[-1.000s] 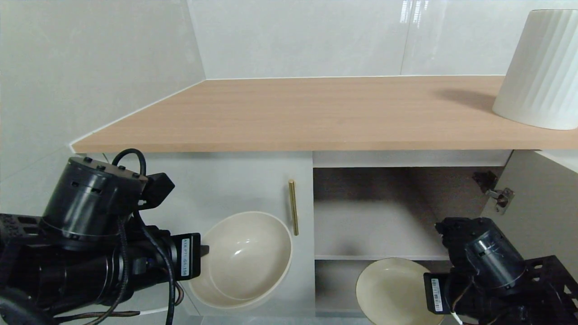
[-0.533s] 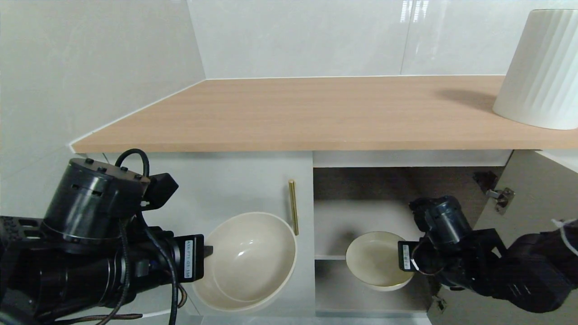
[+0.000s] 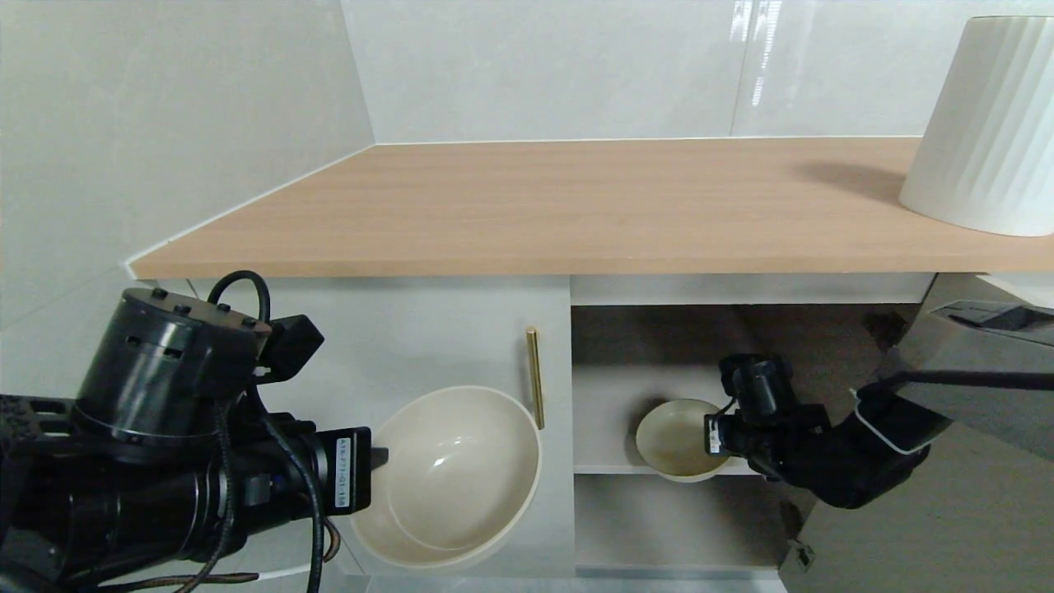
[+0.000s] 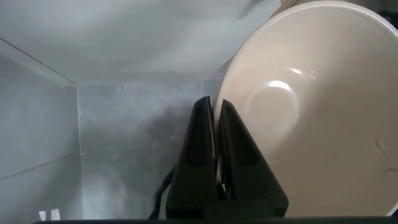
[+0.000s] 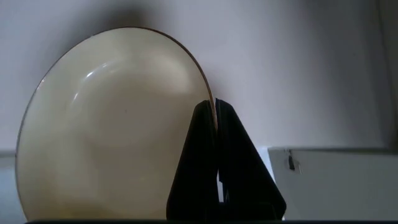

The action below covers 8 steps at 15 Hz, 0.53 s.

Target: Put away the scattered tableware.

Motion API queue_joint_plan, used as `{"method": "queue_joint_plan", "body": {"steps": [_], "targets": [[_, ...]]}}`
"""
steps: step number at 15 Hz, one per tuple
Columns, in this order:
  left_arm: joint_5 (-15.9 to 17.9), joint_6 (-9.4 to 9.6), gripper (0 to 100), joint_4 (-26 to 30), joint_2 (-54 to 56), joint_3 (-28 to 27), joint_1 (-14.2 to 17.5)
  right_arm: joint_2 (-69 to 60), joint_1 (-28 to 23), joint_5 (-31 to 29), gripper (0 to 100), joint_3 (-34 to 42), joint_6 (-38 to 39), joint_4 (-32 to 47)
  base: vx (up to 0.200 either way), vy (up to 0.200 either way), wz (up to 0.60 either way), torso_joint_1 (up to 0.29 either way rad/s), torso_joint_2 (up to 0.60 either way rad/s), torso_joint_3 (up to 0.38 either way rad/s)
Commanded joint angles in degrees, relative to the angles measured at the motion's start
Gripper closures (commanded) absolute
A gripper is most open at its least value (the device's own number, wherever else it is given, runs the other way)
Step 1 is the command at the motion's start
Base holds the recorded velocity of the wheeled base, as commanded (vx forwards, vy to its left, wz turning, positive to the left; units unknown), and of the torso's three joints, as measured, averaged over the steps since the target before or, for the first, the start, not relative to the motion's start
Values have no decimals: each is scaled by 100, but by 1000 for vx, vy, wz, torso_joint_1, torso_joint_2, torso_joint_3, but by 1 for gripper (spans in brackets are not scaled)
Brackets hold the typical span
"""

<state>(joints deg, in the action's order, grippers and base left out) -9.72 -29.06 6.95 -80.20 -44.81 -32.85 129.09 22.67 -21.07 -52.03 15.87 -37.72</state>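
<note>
My left gripper (image 3: 377,458) is shut on the rim of a large cream bowl (image 3: 449,478), held in front of the closed left cabinet door. In the left wrist view its fingers (image 4: 214,134) pinch the rim of the large cream bowl (image 4: 317,112). My right gripper (image 3: 708,435) is shut on the edge of a small cream bowl (image 3: 675,439), held just above the middle shelf (image 3: 609,420) inside the open cabinet. The right wrist view has the small cream bowl (image 5: 112,118) clamped between the fingers (image 5: 214,124).
A brass handle (image 3: 534,377) runs down the closed left door. The right cabinet door (image 3: 972,428) stands open at the right. A wooden countertop (image 3: 576,206) lies above, with a white ribbed lampshade (image 3: 984,123) at its right end. A lower shelf space (image 3: 675,527) sits below.
My right arm has carried the small bowl down and forward, from in front of the cabinet into the cabinet over the middle shelf. The left arm and large bowl have hardly moved.
</note>
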Motion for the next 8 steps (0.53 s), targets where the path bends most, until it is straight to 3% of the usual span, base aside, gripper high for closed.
{"method": "queue_joint_plan", "body": {"steps": [1, 8], "targets": [[-4, -3, 100, -1, 5, -1, -2, 521, -149, -47, 100, -299, -5, -16, 0, 0, 0, 0, 0, 0], [-4, 6, 100, -44, -48, 43, -37, 978, -272, -398, 100, -1125, 39, -25, 0, 0, 0, 0, 0, 0]]}}
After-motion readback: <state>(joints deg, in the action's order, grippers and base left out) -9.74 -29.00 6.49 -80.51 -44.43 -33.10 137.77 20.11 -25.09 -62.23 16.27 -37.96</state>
